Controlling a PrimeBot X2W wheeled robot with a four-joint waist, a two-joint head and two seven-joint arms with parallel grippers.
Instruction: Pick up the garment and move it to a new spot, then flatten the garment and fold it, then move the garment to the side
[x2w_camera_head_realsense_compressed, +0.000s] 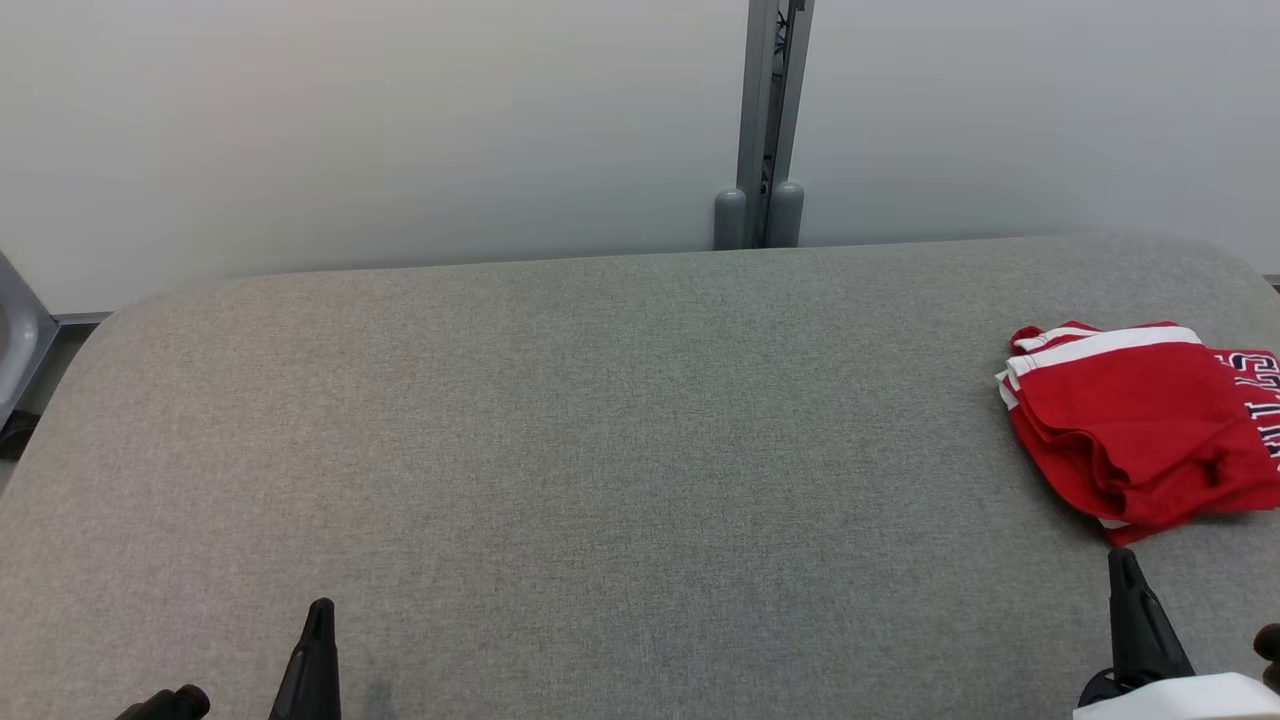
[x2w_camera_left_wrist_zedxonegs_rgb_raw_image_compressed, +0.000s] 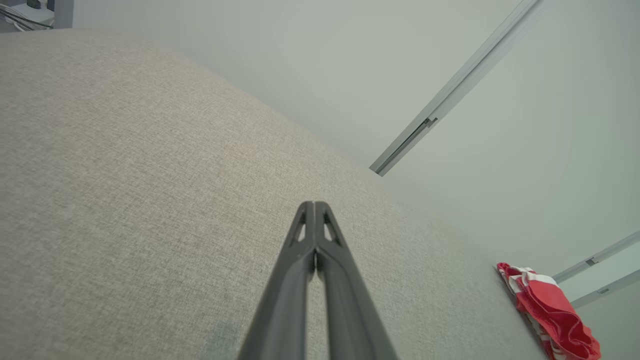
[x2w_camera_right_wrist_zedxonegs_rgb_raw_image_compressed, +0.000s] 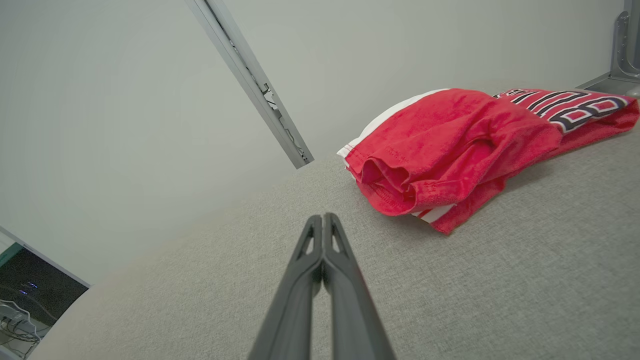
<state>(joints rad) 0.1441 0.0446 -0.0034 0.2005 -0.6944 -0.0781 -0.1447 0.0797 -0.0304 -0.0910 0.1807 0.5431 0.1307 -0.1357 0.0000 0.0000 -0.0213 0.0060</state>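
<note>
Garment (x2w_camera_head_realsense_compressed: 1140, 420) folded, judged already set aside; left gripper (x2w_camera_head_realsense_compressed: 320, 620) and right gripper (x2w_camera_head_realsense_compressed: 1125, 570), clear of it, closed on nothing; only retreat required.

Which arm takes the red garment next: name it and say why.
Right, likely. The right gripper is shut just short of the red garment; the left gripper, also shut, sits far across the grey table.

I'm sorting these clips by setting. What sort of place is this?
Probably a lab or test workspace, not a home: a grey fabric-covered table against plain white partition panels joined by a metal post, with one red garment on it.
</note>
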